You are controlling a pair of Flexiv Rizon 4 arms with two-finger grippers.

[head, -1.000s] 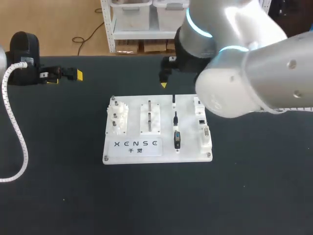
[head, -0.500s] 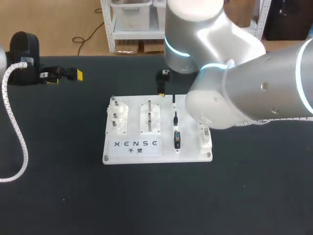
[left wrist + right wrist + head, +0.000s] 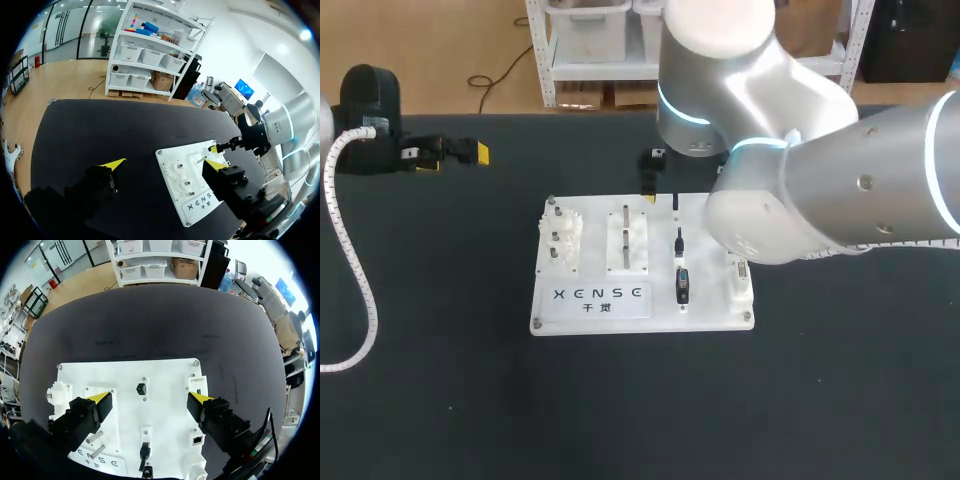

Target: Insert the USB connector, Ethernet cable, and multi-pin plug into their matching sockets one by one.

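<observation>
Head view: my right gripper [image 3: 649, 188], spread and empty, had swung over the far edge of the board [image 3: 595, 250], likely to pick from the plugs [image 3: 682, 285]; left gripper [image 3: 455, 158] open.

Your right arm of fat, rounded silver-grey shells [image 3: 820, 170] had a glossy sheen, a paler white cap [image 3: 720, 20] over its top joint and thin cyan light rings [image 3: 682, 108] glowing at the seams, with a small dark screw dimple [image 3: 865, 184] in one shell. Your left arm [image 3: 370, 100] showed as a black housing trailing a white coiled cable [image 3: 351, 240]. Your left gripper [image 3: 165, 164] and right gripper [image 3: 150, 399] were alike, with blocky black fingers [image 3: 82, 417] capped in bright yellow wedge-shaped tips.
</observation>
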